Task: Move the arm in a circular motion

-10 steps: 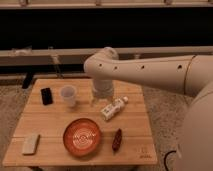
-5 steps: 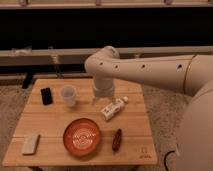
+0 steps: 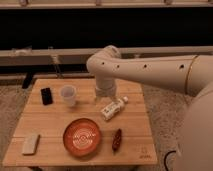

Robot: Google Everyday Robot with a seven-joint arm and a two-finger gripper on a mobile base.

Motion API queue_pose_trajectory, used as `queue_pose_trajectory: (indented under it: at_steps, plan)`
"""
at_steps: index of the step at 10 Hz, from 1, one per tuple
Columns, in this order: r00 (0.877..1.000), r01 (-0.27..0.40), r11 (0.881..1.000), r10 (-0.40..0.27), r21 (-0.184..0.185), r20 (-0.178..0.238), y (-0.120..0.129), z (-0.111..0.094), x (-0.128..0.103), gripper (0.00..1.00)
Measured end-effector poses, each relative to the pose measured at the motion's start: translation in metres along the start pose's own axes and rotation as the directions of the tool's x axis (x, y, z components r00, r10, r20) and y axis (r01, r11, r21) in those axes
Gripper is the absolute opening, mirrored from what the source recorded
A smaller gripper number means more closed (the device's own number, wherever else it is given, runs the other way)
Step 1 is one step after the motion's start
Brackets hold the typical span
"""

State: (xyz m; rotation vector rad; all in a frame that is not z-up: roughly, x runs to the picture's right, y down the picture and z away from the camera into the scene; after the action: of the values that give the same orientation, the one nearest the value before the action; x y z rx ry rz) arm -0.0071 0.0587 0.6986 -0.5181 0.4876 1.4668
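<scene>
Table: a low wooden table (image 3: 136, 146) fills the lower left and middle of the frame and stands on a grey carpet (image 3: 161, 107).
Left on the table: a black phone (image 3: 46, 95) lies near the upper left corner of the top. A white cup (image 3: 68, 95) stands just to the right of it. A pale block (image 3: 31, 143) lies at the lower left corner.
Middle on the table: an orange plate (image 3: 82, 137) is at the lower middle, with a dark red pod (image 3: 117, 139) just right of it. A white bottle (image 3: 113, 108) lies tilted above both.
In the way: the bottle lies just below and right of my wrist, and the cup stands near on the left.
My arm: the arm (image 3: 150, 72) comes in from the right edge and runs leftward across the middle of the frame. It turns at the rounded elbow in the upper middle and goes down into a short wrist.
My gripper: the gripper (image 3: 104, 95) hangs under the wrist, over the back part of the table, between cup and bottle. It is partly open.
Arm to gripper: the arm is directly above the gripper and stretches away to the right of it.
</scene>
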Motion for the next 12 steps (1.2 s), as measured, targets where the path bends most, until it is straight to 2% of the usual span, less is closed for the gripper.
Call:
queue_pose_trajectory:
  at_steps: [12]
  plan:
    - [1.000,0.023,1.000,-0.023,0.009,0.003,-0.0033,-0.0009,-0.0071,0.65]
